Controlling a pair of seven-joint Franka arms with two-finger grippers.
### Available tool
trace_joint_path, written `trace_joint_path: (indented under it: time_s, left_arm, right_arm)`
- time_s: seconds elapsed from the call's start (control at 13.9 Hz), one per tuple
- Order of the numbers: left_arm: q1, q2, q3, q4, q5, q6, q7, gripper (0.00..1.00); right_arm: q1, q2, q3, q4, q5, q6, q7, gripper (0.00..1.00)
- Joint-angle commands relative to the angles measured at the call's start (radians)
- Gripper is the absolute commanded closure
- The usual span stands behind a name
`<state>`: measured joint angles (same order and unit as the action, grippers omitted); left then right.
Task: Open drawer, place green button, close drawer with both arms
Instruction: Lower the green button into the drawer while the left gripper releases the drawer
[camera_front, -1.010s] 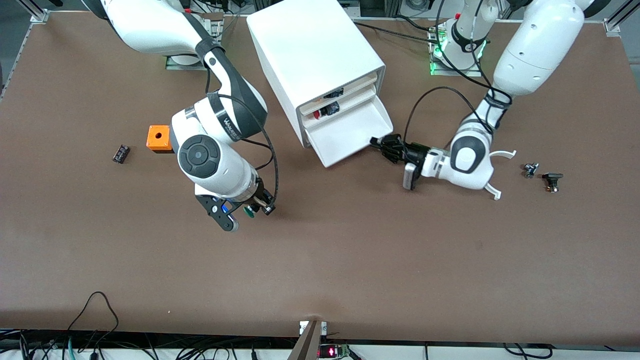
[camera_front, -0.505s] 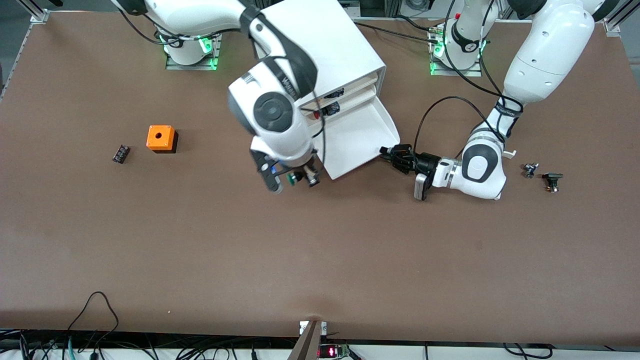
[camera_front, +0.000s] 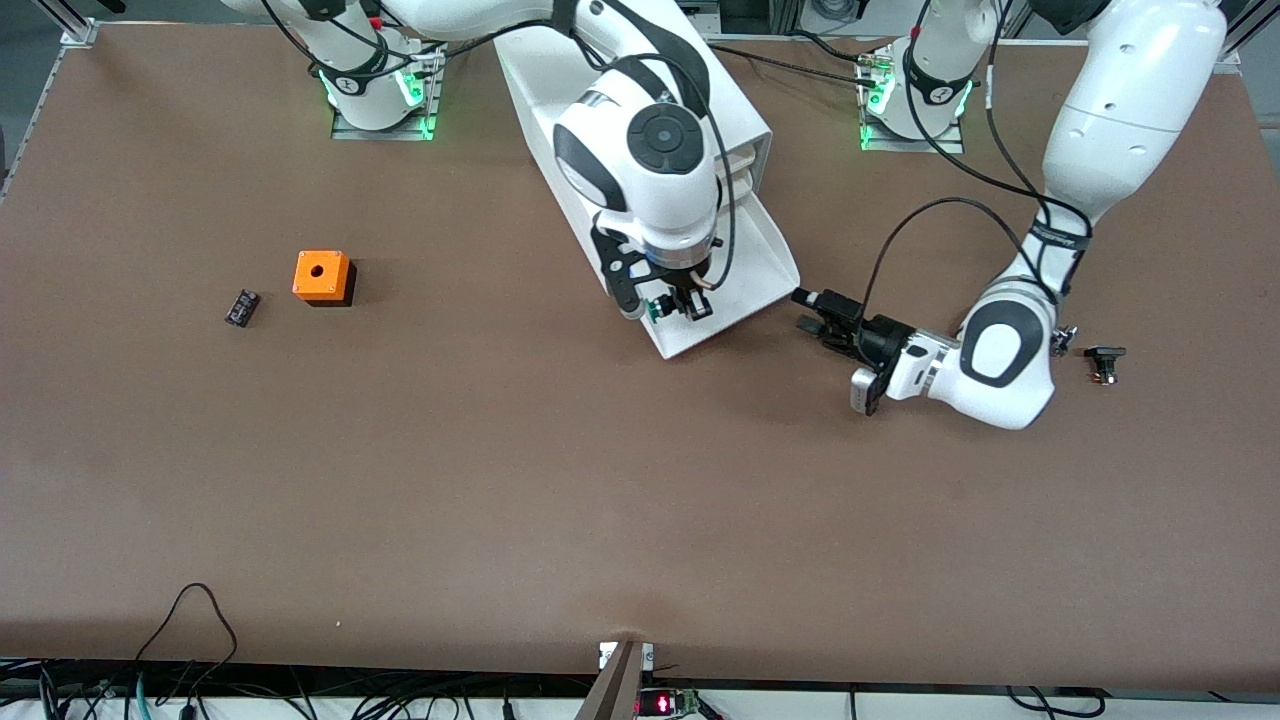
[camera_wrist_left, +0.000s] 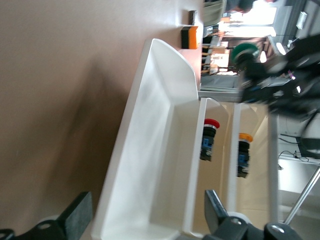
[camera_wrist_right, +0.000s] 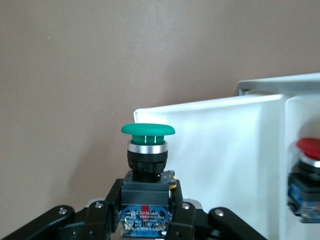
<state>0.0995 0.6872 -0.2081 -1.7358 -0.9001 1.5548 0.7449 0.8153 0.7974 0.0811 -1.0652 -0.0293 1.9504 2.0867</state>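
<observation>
Green-capped, the button (camera_front: 655, 311) now hangs over the pulled-out drawer (camera_front: 745, 262), pinched tight in the right gripper (camera_front: 668, 308), which has swung across from the open table. The left gripper (camera_front: 812, 312) has let go of the drawer's corner and backed off, fingers spread wide, empty. Dropping it in looks next.

At frame centre, the button (camera_front: 655, 309) is held over the drawer (camera_front: 745, 275); the box (camera_front: 321, 276) is set at mid-left.
</observation>
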Motion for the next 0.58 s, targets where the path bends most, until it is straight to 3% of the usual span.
trace_joint_path:
  time_s: [0.0, 0.36, 0.51]
  left_arm:
    - [0.003, -0.076, -0.005, 0.048, 0.102, -0.067, -0.261, 0.0]
    - [0.0, -0.132, -0.013, 0.246, 0.295, -0.217, -0.66, 0.0]
    - [-0.01, -0.136, -0.02, 0.327, 0.438, -0.254, -0.775, 0.0]
  right_arm:
    - [0.039, 0.084, -0.012, 0.031, -0.055, 0.074, 0.084, 1.0]
    - [0.077, 0.144, -0.056, 0.033, -0.058, 0.157, 0.119, 1.0]
    - [0.079, 0.144, -0.055, 0.031, -0.057, 0.159, 0.157, 1.0]
